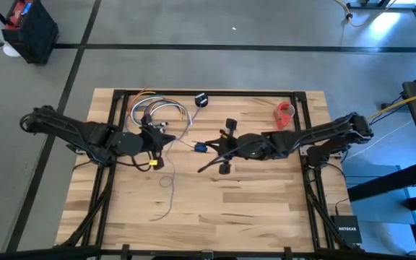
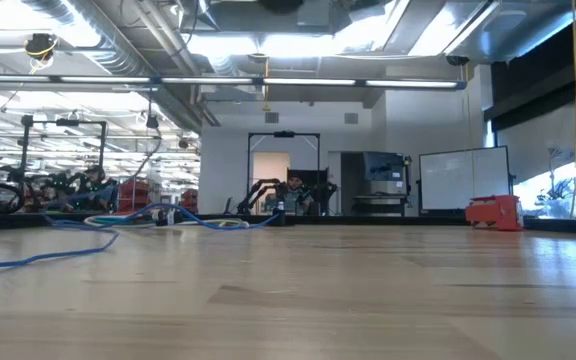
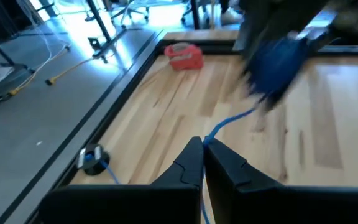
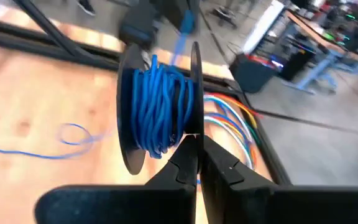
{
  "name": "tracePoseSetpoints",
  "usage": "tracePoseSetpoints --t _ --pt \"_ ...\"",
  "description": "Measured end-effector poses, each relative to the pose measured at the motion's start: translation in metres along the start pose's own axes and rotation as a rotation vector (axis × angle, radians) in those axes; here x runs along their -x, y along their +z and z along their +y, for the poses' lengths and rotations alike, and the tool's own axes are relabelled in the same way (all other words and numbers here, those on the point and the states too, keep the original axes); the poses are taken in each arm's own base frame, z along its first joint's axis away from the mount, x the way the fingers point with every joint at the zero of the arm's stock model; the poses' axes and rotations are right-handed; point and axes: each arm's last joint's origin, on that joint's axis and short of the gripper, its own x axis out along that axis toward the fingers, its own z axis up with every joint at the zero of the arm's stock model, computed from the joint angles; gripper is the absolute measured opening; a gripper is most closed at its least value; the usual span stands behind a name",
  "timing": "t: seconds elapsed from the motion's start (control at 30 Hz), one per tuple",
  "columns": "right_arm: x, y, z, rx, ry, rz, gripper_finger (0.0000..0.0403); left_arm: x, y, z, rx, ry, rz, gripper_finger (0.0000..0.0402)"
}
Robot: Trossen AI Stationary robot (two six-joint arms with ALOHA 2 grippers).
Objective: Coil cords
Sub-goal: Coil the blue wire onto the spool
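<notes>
— what's the left arm doing over there?

— it's reaching in from the left side of the table [image 1: 266, 209], and the left gripper [image 3: 202, 143] is pinching its fingers tight on the thin blue cord [image 3: 229, 121]. just beyond it, toward the far edge, the bundle of multicoloured wires [image 1: 157, 112] is lying in loops.

— and where is the rest of the cord going?

— some slack is lying loose on the wood nearer to us, curling into a little loop [image 1: 166, 180] and trailing toward the near edge. from the left fingers the cord is running rightward, off the table top, to the middle of the table. a small black puck [image 1: 201, 100] is sitting by the far edge, right of the wire bundle, with a bit of blue cord at it.

— so the right arm is doing the winding?

— it's stretching in from the right, and the right gripper [image 4: 199, 140] is holding its fingers closed on a black spool [image 4: 160, 106]. the spool is carrying a thick wrap of the blue cord between its two round flanges.

— anything farther right?

— a red object [image 1: 286, 113] is resting near the far right corner, well apart from both grippers.
</notes>
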Motion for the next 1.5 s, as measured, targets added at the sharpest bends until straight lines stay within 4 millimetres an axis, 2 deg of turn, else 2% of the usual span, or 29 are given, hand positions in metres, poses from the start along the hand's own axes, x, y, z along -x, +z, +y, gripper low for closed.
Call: tracePoseSetpoints --t 0.27,0.47,0.73,1.03,1.13,1.5 --pt "-0.039 -0.018 -0.001 0.013 -0.102 0.052 0.0007 -0.007 0.006 -0.009 0.03 -0.016 -0.047 0.0" --pt "-0.054 -0.019 -0.001 -0.003 -0.185 0.005 0.0007 -0.024 0.01 -0.021 0.054 -0.013 -0.083 0.0" --pt "-0.054 -0.012 -0.005 -0.047 -0.223 -0.067 0.0007 -0.046 0.01 -0.044 0.032 -0.018 -0.124 0.0" --pt "-0.054 -0.004 -0.008 -0.089 -0.2 -0.174 0.0007 -0.067 0.005 -0.059 -0.008 -0.006 -0.116 0.0" --pt "-0.052 -0.001 -0.009 -0.099 -0.205 -0.194 0.0007 -0.071 0.0 -0.062 -0.034 -0.004 -0.085 0.0" --pt "-0.028 0.014 -0.018 -0.112 -0.154 -0.262 0.0007 -0.072 -0.007 -0.062 -0.103 -0.01 -0.018 0.0"
